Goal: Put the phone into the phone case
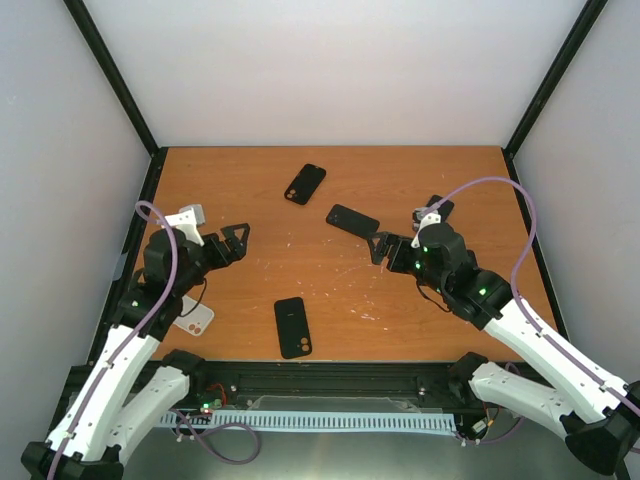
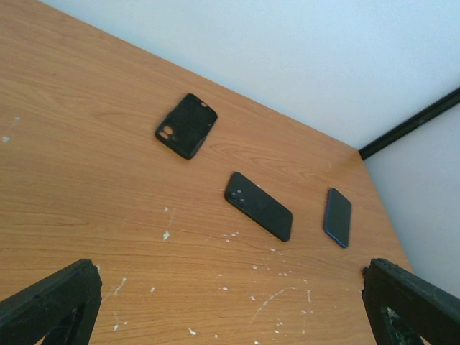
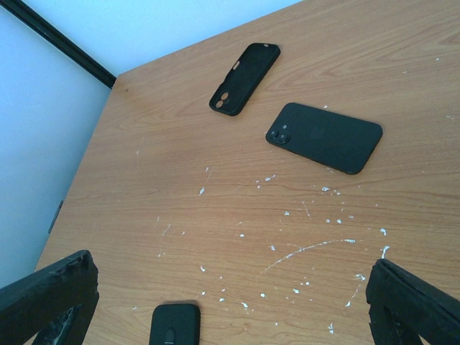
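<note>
Left pincer (image 1: 237, 243) and right pincer (image 1: 379, 247) hang wide open, empty, over brown wooden table (image 1: 300, 290); black rectangular phone (image 1: 352, 220) lies near black empty phone case (image 1: 305, 183).

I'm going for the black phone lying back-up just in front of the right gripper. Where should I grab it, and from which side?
Grip the black phone across its two long edges near mid-length, coming straight down. It lies flat on the table, so only the thin sides offer purchase, and the open right gripper probably spans its width.
</note>
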Robot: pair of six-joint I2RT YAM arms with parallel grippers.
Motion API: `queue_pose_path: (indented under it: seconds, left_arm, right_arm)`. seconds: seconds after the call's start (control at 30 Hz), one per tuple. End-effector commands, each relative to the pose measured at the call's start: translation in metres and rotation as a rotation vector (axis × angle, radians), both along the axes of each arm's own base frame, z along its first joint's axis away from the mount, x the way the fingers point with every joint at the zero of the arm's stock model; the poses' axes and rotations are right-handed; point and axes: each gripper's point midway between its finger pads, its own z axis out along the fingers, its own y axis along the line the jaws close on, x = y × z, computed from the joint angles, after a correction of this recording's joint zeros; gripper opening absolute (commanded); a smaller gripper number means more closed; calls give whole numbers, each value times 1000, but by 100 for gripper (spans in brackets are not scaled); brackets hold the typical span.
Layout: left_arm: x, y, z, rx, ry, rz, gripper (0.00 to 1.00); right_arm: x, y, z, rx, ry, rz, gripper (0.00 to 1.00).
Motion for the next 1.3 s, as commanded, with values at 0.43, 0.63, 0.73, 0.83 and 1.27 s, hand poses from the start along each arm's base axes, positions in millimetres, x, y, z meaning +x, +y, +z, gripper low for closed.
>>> queue_pose_path:
  seconds: [0.43, 0.63, 0.73, 0.83, 1.27]
  left_arm:
    - [13, 88, -116, -1, 547, 670, 97]
    - [0, 119, -163, -28, 742, 864, 76]
    - [-11, 125, -182, -14, 810, 923, 68]
    - [-22, 128, -198, -10, 873, 970, 61]
    - [-54, 129, -231, -10, 1012, 1072, 57]
  right_arm:
    - [5, 11, -11, 11, 39, 24, 100]
    - [7, 14, -22, -10, 99, 21, 100]
    - [5, 18, -23, -4, 109, 39, 100]
    - [4, 17, -22, -5, 100, 41, 100]
    - [-1, 4, -11, -20, 43, 26, 100]
